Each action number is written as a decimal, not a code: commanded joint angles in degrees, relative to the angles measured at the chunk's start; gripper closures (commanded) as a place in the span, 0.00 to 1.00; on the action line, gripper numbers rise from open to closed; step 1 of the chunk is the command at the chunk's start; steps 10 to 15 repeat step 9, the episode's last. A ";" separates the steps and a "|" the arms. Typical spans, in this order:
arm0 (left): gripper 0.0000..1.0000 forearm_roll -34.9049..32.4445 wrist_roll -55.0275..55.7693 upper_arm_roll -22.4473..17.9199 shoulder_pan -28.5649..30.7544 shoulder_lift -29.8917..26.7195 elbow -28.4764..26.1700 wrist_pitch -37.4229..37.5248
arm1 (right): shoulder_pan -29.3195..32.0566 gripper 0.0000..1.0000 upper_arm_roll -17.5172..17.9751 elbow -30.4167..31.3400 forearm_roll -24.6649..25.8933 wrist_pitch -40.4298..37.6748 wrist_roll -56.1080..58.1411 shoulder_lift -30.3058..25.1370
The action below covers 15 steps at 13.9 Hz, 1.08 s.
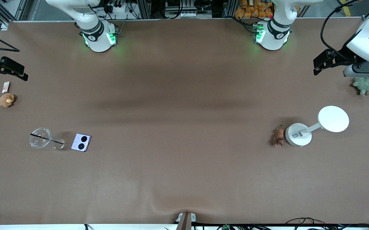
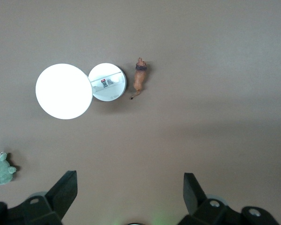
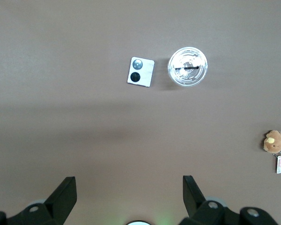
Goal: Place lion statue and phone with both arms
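Note:
The lion statue (image 1: 279,135), a tiny brown figurine, lies on the table toward the left arm's end, right beside a white round base; it also shows in the left wrist view (image 2: 140,78). The phone (image 1: 81,142), pale lavender with two black circles, lies flat toward the right arm's end, beside a clear cup; it also shows in the right wrist view (image 3: 141,72). My left gripper (image 1: 323,64) (image 2: 129,180) is open and empty, high over the table's left arm end. My right gripper (image 1: 12,68) (image 3: 129,183) is open and empty, high over the right arm end.
A white stand with a round base (image 1: 298,134) and a round disc (image 1: 333,118) is beside the lion. A green plush toy (image 1: 365,85) lies under the left gripper. A clear cup with a black straw (image 1: 41,138) and an orange-brown plush toy (image 1: 7,100) are near the right arm's end.

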<state>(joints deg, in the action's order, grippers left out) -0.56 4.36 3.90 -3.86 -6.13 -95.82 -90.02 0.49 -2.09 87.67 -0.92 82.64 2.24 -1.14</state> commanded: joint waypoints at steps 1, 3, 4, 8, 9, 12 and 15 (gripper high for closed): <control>0.00 1.08 0.21 -0.04 0.35 0.60 1.07 0.90 | -0.22 0.00 -0.10 -0.22 -0.49 -1.25 -1.10 -0.88; 0.00 1.08 0.30 -0.04 0.35 0.60 1.34 0.99 | -0.22 0.00 -0.10 -0.31 -0.49 -2.04 -1.10 -0.88; 0.00 1.17 0.30 -0.04 0.35 0.60 1.42 1.08 | -0.22 0.00 -0.10 -0.74 -0.49 -2.04 -1.19 -0.79; 0.00 1.17 5.47 0.05 0.17 0.51 1.69 1.52 | -0.22 0.00 -0.10 -1.10 -0.49 -1.95 -1.19 -0.53; 0.00 1.17 5.48 -0.04 0.26 0.51 1.86 1.78 | -0.22 0.00 -0.10 -1.10 -0.49 -2.04 -1.19 -0.53; 0.00 1.17 5.48 -0.04 0.26 0.51 1.86 1.78 | -0.22 0.00 -0.10 -1.10 -0.49 -2.04 -1.19 -0.53; 0.00 1.17 5.48 -0.04 0.26 0.51 1.86 1.78 | -0.22 0.00 -0.10 -1.10 -0.49 -2.04 -1.19 -0.53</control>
